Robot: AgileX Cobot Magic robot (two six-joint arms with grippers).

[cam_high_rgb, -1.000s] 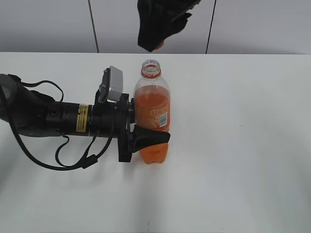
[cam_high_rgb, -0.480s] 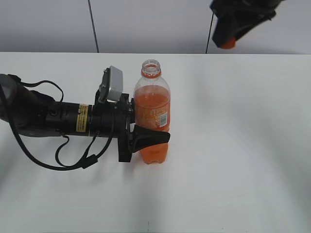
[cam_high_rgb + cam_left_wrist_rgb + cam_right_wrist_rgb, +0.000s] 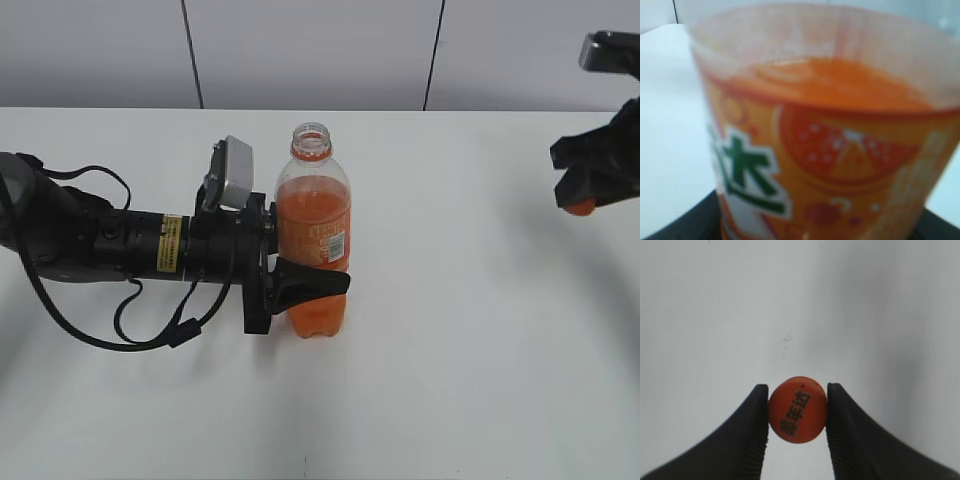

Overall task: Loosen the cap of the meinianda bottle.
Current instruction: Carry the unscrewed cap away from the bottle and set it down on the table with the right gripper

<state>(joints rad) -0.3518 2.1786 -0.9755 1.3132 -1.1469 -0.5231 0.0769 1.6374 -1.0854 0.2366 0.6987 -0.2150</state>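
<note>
While L gripper point(image 3: 300, 285) clamps 1 bottle point(image 3: 313, 235) — R gripper point(image 3: 797, 412) pinches 1 cap point(image 3: 797, 415), prob. lettered.

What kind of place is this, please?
Probably a robot test bench, not a home: a bare white table, plain grey wall panels, and only the meinianda bottle and its cap in view.

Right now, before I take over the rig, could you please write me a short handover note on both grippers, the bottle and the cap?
Left gripper: closed around the meinianda bottle, holding it upright on the table.
Right gripper: fingers shut on the cap, up at the far right, well clear of the bottle.
Done: cap is fully off; the bottle neck is open.
Left: set the cap down, then release the bottle.
</note>
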